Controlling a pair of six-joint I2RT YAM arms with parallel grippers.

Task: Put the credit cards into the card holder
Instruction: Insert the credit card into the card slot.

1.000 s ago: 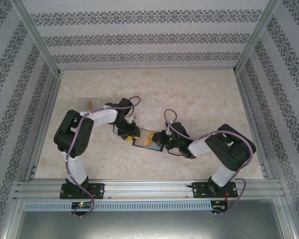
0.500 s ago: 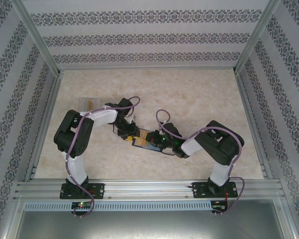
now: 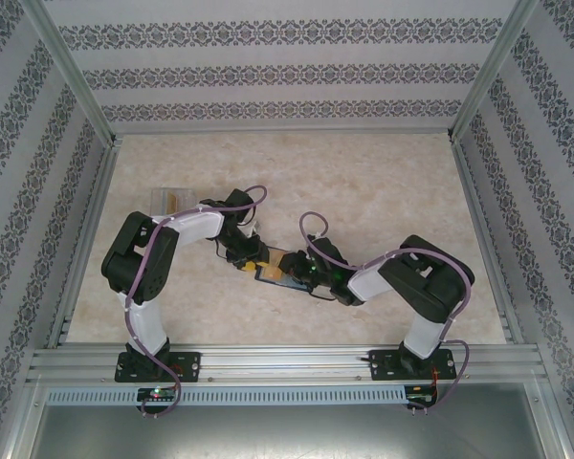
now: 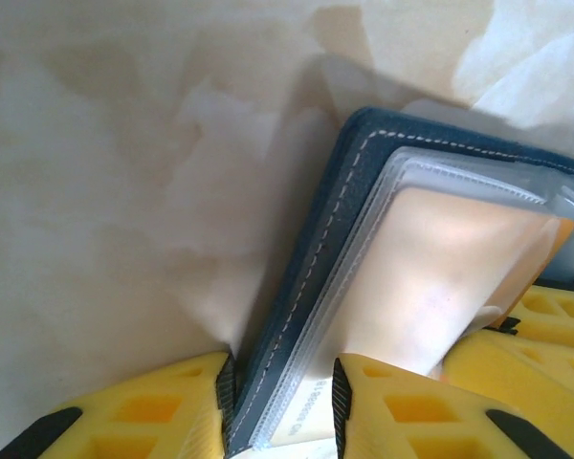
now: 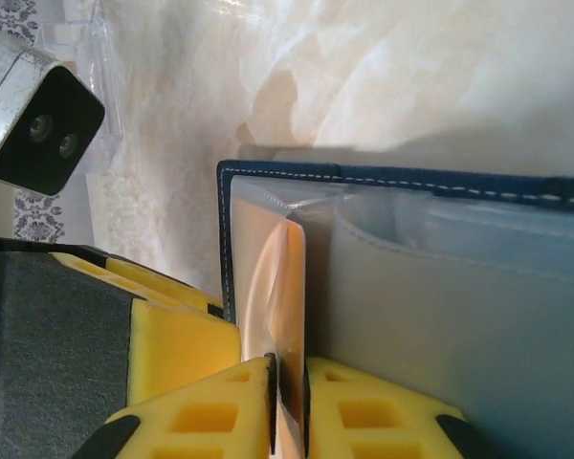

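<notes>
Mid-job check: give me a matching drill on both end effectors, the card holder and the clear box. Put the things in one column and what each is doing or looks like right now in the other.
Things:
1. left end effector
2. right end effector
3. clear plastic box
4. card holder

States:
A. dark blue, white stitching along the edge
B. thin orange credit card between its jaws
C. jaws partly open around the holder's cover and clear sleeves
D. off to the far left side, touched by neither end effector

Pairs: 1-C, 2-B, 3-D, 4-A
</notes>
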